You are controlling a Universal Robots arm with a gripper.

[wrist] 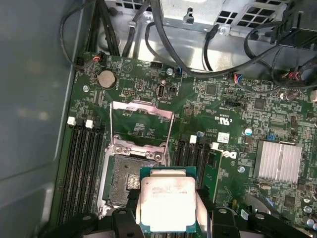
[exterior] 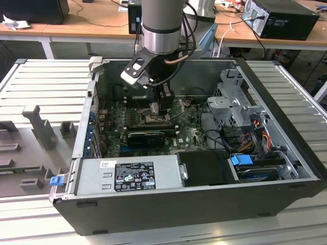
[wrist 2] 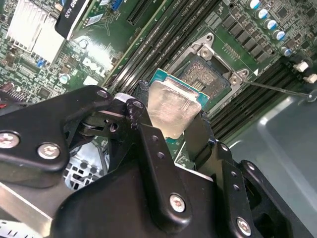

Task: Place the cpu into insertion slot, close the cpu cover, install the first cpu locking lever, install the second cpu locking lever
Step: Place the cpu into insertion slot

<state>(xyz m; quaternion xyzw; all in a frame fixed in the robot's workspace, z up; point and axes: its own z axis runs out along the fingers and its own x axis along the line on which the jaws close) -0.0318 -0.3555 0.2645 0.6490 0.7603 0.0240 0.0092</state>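
My gripper (wrist: pixel 167 210) is shut on the cpu (wrist: pixel 167 201), a pale silver square chip on a green edge, held flat between the black fingers (wrist 2: pixel 148 144). The chip hangs just above and partly beside the insertion slot (wrist: pixel 124 181), whose dark pin field is uncovered. In the second wrist view the cpu (wrist 2: pixel 173 106) overlaps the near corner of the insertion slot (wrist 2: pixel 208 74). The cpu cover (wrist: pixel 142 124), a thin silver frame, stands swung open behind the socket. A thin locking lever (wrist 2: pixel 277 88) sticks out, unlatched. In the exterior view the gripper (exterior: pixel 164 104) is low inside the computer case (exterior: pixel 153 204).
Long black memory slots (wrist: pixel 81 163) flank the socket on both sides. A silver heat sink (wrist: pixel 277 161) and a black card (exterior: pixel 147 137) sit nearby. Cables (wrist: pixel 198 54) hang over the board's far edge. The grey power supply (exterior: pixel 130 173) and the drive cage (exterior: pixel 232 104) line the case.
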